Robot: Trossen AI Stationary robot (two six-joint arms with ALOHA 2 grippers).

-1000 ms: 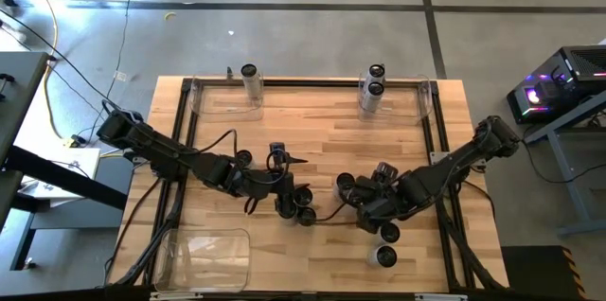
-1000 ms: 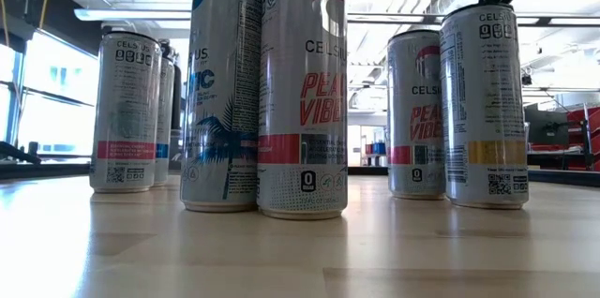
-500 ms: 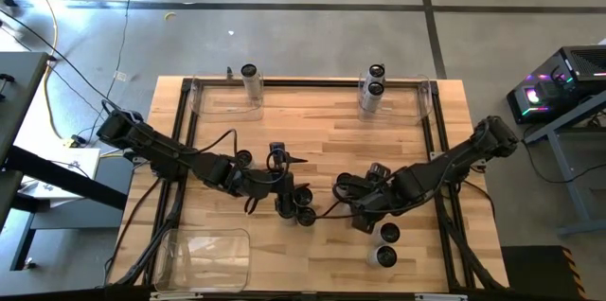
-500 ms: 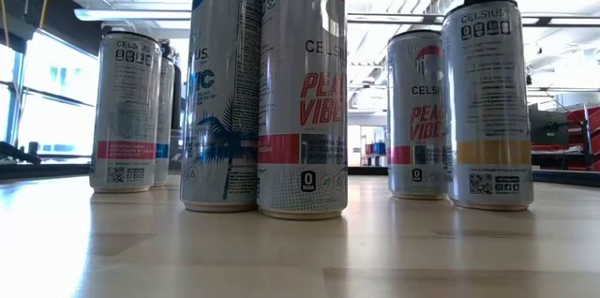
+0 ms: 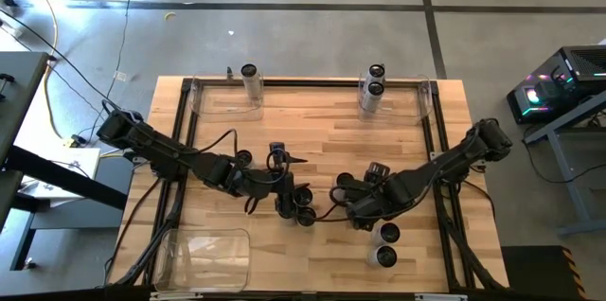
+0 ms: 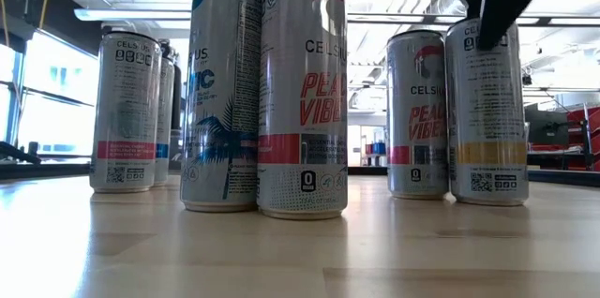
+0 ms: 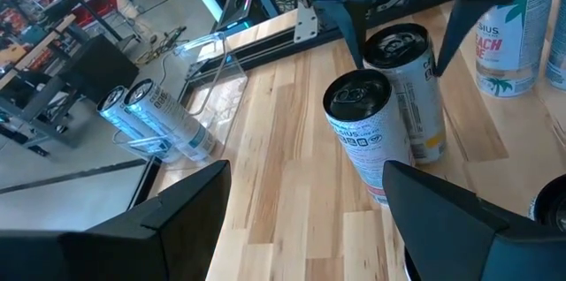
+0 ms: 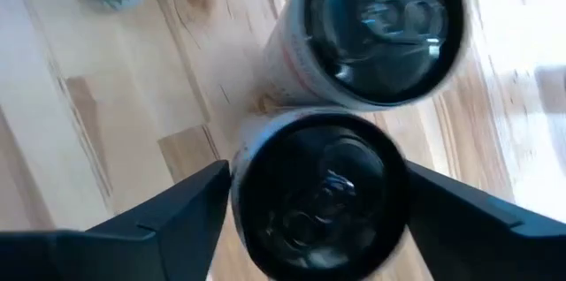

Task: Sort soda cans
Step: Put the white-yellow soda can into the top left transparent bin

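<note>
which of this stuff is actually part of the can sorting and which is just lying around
Part of the job:
- soda cans standing mid-table, plus those already in the far bins
- clear bins
- right gripper over one can
- left gripper, open, facing another

Just lying about:
- cables on the floor
- lit computer case off to the right

Two cans (image 5: 372, 84) stand in the far-right bin (image 5: 407, 102), one can (image 5: 249, 76) in the far-left bin (image 5: 213, 100).
</note>
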